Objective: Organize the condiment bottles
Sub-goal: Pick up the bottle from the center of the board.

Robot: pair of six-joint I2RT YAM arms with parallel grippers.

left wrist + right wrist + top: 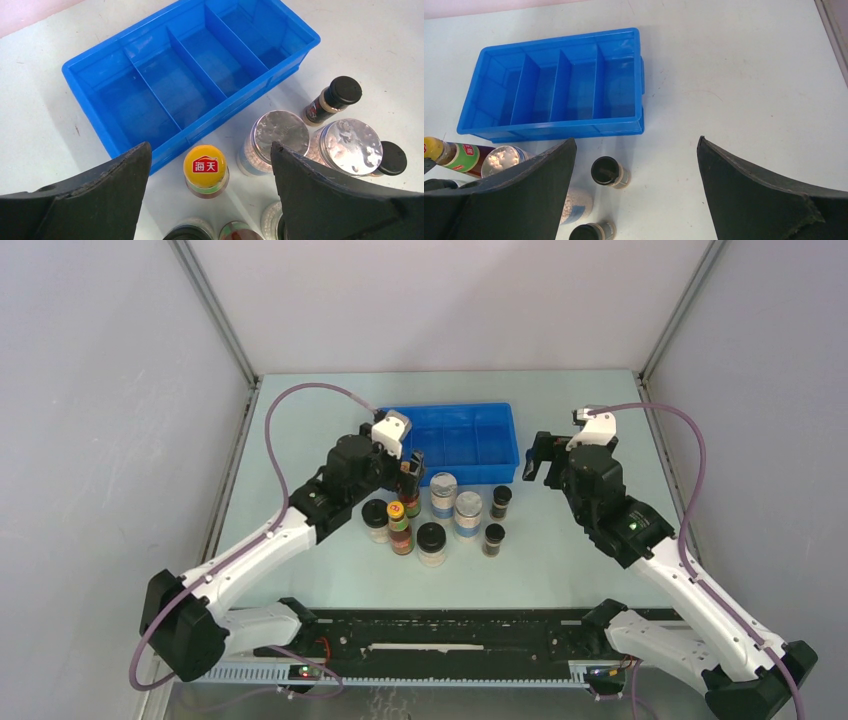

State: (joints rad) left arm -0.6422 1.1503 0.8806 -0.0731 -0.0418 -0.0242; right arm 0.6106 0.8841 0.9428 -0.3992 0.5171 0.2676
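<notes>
Seen from above, a pale desk (560, 570) carries a blue plastic tray (470, 440) split into four compartments. The tray lies toward the far edge, about midway along it. Eight small condiment bottles (468, 512) stand upright in a cluster at the middle of the desk, just on the near side of the tray.

My left hand (412, 468) hangs over the left end of the cluster, its two black fingers spread wide with nothing gripped. From its wrist camera, a tall red-labelled bottle with a yellow cap (206, 169) stands between and below the fingers. It touches neither finger and is just beside the tray's near wall. To its right are two silver-lidded jars with blue bands (279, 131), side by side, and near them two tiny dark vials with black caps (336, 97). A second tall red-labelled bottle (400, 528) and two black-lidded pale jars (431, 543) stand closer to the desk's near edge.

My right hand (535, 462) hovers by the tray's right end, toward the desk's right edge, with its fingers wide apart and holding nothing. The vials sit below it and to its left.
</notes>
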